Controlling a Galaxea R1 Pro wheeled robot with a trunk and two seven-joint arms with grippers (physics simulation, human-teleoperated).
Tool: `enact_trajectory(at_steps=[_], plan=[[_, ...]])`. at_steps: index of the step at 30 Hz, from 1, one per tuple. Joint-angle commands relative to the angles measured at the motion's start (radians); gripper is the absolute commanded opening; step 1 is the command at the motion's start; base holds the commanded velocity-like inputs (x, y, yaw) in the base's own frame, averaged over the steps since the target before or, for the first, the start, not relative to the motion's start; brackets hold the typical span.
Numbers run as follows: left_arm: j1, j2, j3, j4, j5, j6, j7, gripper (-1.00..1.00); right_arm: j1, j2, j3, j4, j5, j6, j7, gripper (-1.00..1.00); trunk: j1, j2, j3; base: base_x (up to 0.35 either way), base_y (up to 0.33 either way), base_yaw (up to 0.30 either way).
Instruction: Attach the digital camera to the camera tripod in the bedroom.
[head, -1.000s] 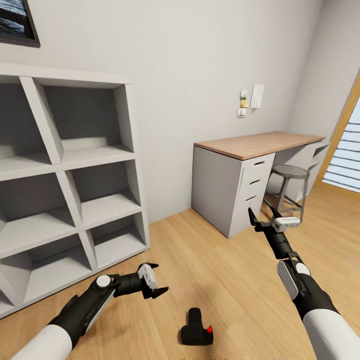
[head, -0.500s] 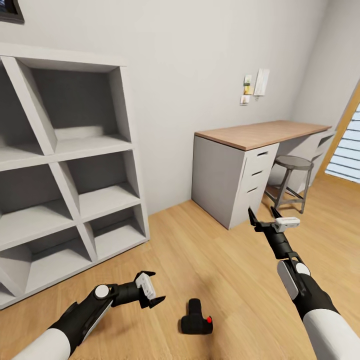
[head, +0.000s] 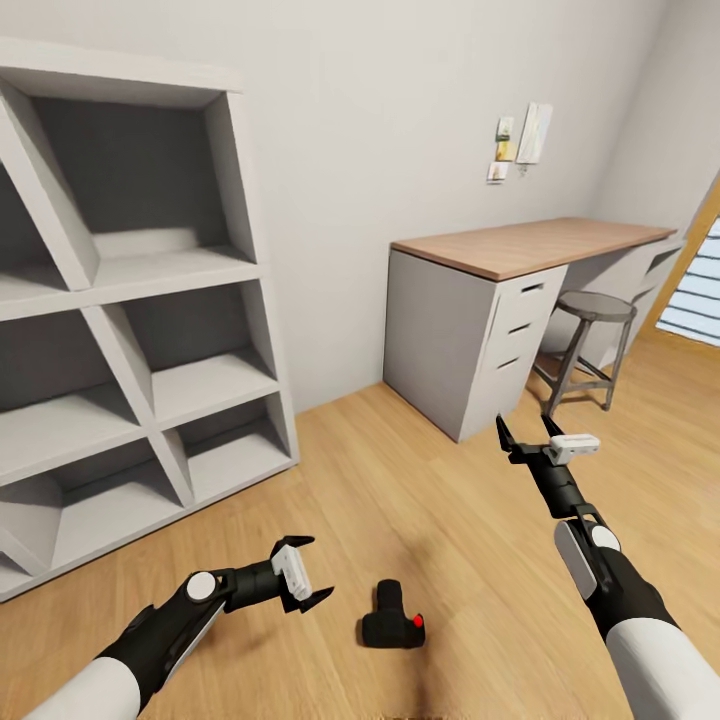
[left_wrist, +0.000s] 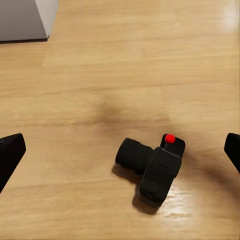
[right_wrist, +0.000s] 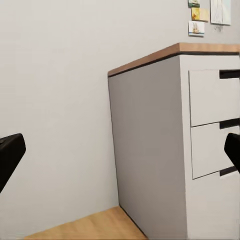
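The left gripper (head: 307, 573) has dropped, spread beside the floor-lying digital camera (head: 393, 625).

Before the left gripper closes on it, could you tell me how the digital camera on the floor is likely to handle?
The digital camera looks rigid and boxy, so it probably won't flex. Lying flat on the wood floor, it might slide if nudged. Its round lens barrel could slip in a grip; the squarer body seems safer for the open left gripper.

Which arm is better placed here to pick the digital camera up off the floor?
Left. The left gripper hangs open just beside the digital camera on the floor, and its wrist view faces it. The right gripper is raised, pointing at the desk.
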Motion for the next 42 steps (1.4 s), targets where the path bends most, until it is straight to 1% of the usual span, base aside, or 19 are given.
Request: enact_trajectory(at_steps=[1,12,16,18,21,28,42], plan=[[-0.001,0.001,-0.002,-0.001,-0.005,-0.007,0.002,1.0,-0.001,0.0,-0.001,0.001,-0.01,0.0,0.01,1.0,0.0,-0.001,-0.005,0.0,0.0,0.0],[-0.001,0.002,0.001,-0.013,-0.004,-0.013,0.001,1.0,-0.001,0.0,-0.001,0.001,-0.01,0.0,0.01,1.0,0.005,-0.003,-0.047,0.0,0.0,0.0],[-0.001,0.002,0.003,-0.047,-0.004,-0.013,0.0,1.0,-0.001,0.0,-0.001,0.001,-0.01,0.0,0.01,1.0,0.007,-0.004,-0.063,0.0,0.0,0.0],[0.0,0.004,0.004,-0.091,-0.004,-0.013,-0.001,1.0,-0.001,0.0,-0.001,0.001,-0.01,0.0,0.01,1.0,0.008,-0.005,-0.071,0.0,0.0,0.0],[0.0,0.005,0.006,-0.131,-0.003,-0.006,-0.002,1.0,-0.001,0.0,-0.001,0.001,-0.01,0.0,0.01,1.0,0.009,-0.005,-0.082,0.0,0.0,0.0],[0.001,0.012,0.026,-0.173,-0.002,-0.001,-0.013,1.0,-0.001,0.0,-0.001,0.001,-0.01,0.0,0.01,1.0,0.012,-0.007,-0.109,0.0,0.0,0.0],[0.001,0.024,0.032,-0.189,-0.002,-0.007,-0.02,1.0,-0.001,0.001,-0.001,0.001,-0.01,0.0,0.01,1.0,0.019,-0.01,-0.163,0.0,0.0,0.0]])
